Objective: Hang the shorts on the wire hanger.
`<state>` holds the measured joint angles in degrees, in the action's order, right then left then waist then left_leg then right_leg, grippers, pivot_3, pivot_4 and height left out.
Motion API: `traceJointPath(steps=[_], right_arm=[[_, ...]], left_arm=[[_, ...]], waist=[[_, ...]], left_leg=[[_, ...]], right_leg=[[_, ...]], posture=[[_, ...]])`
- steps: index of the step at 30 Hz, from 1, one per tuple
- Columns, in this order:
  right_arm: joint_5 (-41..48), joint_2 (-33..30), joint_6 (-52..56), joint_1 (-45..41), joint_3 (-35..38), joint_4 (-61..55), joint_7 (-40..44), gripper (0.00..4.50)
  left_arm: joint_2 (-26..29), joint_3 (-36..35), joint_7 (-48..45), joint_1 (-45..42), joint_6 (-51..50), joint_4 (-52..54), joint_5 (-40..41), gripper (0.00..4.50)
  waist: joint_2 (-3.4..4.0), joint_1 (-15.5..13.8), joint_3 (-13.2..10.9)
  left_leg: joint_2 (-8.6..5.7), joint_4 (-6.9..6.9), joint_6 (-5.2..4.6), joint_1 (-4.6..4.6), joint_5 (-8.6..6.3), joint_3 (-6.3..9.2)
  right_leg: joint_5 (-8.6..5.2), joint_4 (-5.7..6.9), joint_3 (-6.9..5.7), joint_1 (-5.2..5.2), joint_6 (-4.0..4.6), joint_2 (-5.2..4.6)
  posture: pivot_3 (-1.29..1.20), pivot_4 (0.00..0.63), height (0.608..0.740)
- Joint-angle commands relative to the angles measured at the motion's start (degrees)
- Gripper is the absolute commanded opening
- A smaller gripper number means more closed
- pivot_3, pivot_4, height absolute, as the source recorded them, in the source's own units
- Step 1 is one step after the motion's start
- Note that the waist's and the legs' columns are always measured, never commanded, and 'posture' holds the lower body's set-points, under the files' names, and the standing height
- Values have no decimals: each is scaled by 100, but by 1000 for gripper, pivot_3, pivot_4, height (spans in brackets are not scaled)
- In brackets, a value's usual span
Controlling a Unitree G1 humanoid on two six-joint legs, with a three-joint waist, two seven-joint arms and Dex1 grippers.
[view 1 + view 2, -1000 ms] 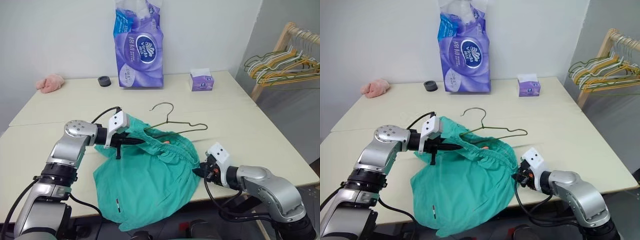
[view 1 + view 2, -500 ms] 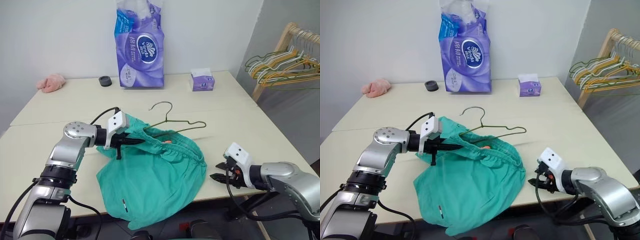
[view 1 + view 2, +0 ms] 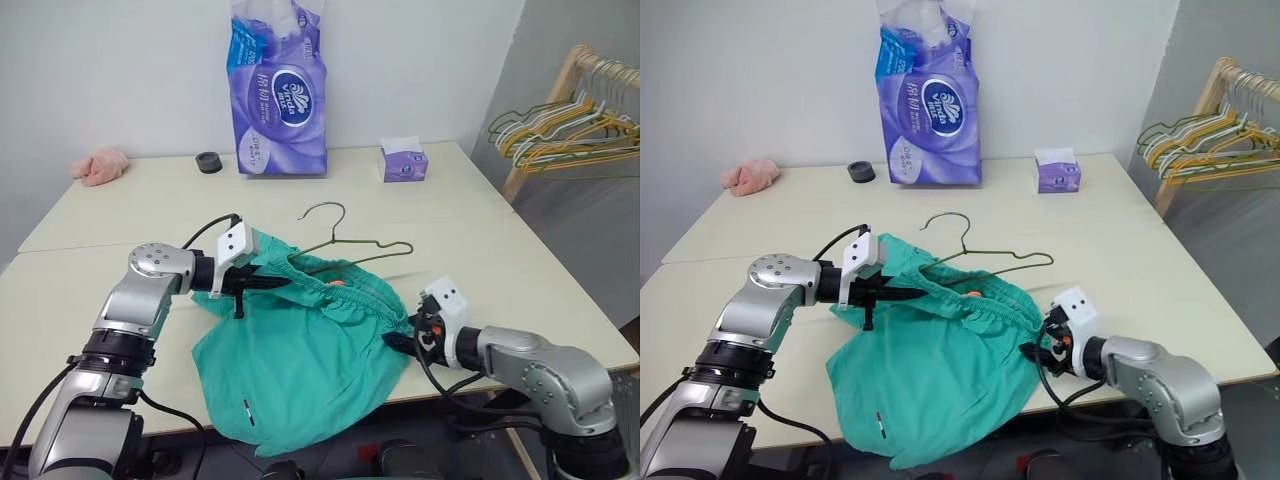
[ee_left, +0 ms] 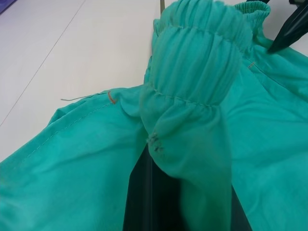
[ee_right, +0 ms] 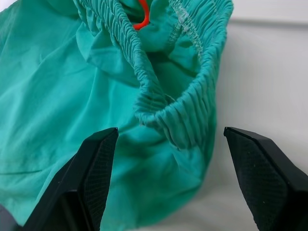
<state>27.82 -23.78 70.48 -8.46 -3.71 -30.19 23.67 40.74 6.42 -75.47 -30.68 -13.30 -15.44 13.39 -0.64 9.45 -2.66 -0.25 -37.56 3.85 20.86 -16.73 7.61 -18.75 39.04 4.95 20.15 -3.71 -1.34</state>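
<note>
my left gripper [image 3: 262,283] is clamped tight on the shorts [image 3: 300,370], pinching the gathered waistband at its left end and holding that bit up off the table [image 3: 90,210]. in the left wrist view the bunched elastic [image 4: 197,72] wraps over my fingers and the teal fabric spreads out on both sides.

my right gripper [image 3: 400,341] sits at the right end of the waistband with its fingers [image 5: 96,168] spread wide. the folded elastic edge [image 5: 178,120] sits between the two pads in the right wrist view, not gripped; can't tell if either pad touches the cloth. that end of the shorts lies on the table.

the shorts are draped across the near part of the table, the lower part hanging over the front edge toward me. small white tag [image 3: 247,405] shows low on the fabric. an orange bit [image 5: 143,14] sits inside the waistband opening.

the wire hanger [image 3: 345,240] is partly inside the shorts, hook pointing away from me, its near side running into the waistband opening. the shorts are not fully on it yet.

rest of the table: purple tissue pack [image 3: 278,95] standing upright at the back, small purple tissue box [image 3: 404,161] to its right, black round thing [image 3: 208,162] to its left, pink cloth [image 3: 98,166] at the far left. rack of coloured hangers [image 3: 560,130] off to the right, well apart from the table.
</note>
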Motion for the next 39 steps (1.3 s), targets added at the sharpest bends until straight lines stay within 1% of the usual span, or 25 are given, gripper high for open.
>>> traceJointPath(steps=[1, 8, 10, 12, 14, 19, 23, 26, 32, 39], right_arm=[[-313, 45, -430, -163, -167, 204, -231, 3161], [-640, -61, -942, -132, -243, 481, -311, 740], [-672, -136, -1065, -120, -197, 526, -257, 49], [-710, -202, -1150, -123, -124, 590, -228, 19], [-717, -282, -1218, -164, -4, 684, -198, 19], [-647, -378, -1248, -231, 223, 849, -123, 19], [-672, -416, -1264, -247, 274, 909, -73, 19], [-677, -445, -1250, -285, 337, 941, -47, 19], [-642, -503, -1228, -266, 333, 834, -4, 19], [-598, -672, -1198, -239, 234, 563, 150, 19]], left_arm=[[22, -127, 35, -125, 34, 121, 70, 0], [75, -296, 86, -111, -184, 239, 242, 0], [122, -352, 7, -62, -422, 429, 426, 0], [198, -415, -115, -10, -745, 683, 675, 0], [409, -445, -365, 49, -1101, 997, 923, 0], [991, -344, -953, 83, -1344, 1302, 1088, 0], [1245, -218, -1263, 78, -1340, 1330, 1035, 0], [1417, -13, -1405, 115, -979, 1087, 675, 0], [1400, 173, -1239, 69, -365, 532, 169, 0], [1220, 177, -963, 18, 115, 71, -130, 0]], waist=[[1, -2, 0], [1, -3, 0], [1, -2, 0], [1, -2, 0], [1, 7, 0], [4, 23, -2], [4, 14, -3], [4, 12, -3], [6, 15, -4], [6, 14, -4]], left_leg=[[0, 0, 0, 0, 0, 0], [0, 0, 0, 0, 0, 1], [0, 0, 0, 0, 0, 1], [0, 0, 0, 0, 0, 0], [0, 0, 0, 0, 0, 1], [3, 4, -1, -2, 0, 1], [1, 5, 0, -2, 0, -2], [1, 5, 0, -2, 0, -1], [1, 5, -1, -2, 0, -2], [1, 5, -1, -2, 0, -2]], right_leg=[[0, 0, 0, 0, 0, 0], [0, 0, -1, 0, 0, 0], [0, 0, -1, 0, 0, 0], [0, 0, 0, 0, 0, 0], [0, 1, -1, -1, 0, 1], [0, 2, -2, 0, 0, 7], [0, 0, -1, -2, 0, 7], [0, 0, -1, -2, 0, 7], [0, 0, 1, -1, 0, 7], [0, 0, 1, -1, 0, 6]], posture=[[-165, 0, 740], [-154, 0, 740], [-154, 0, 740], [-156, 0, 740], [-157, 0, 740], [-152, 0, 740], [-152, 0, 740], [-158, 0, 740], [-160, 0, 740], [-166, 0, 740]])
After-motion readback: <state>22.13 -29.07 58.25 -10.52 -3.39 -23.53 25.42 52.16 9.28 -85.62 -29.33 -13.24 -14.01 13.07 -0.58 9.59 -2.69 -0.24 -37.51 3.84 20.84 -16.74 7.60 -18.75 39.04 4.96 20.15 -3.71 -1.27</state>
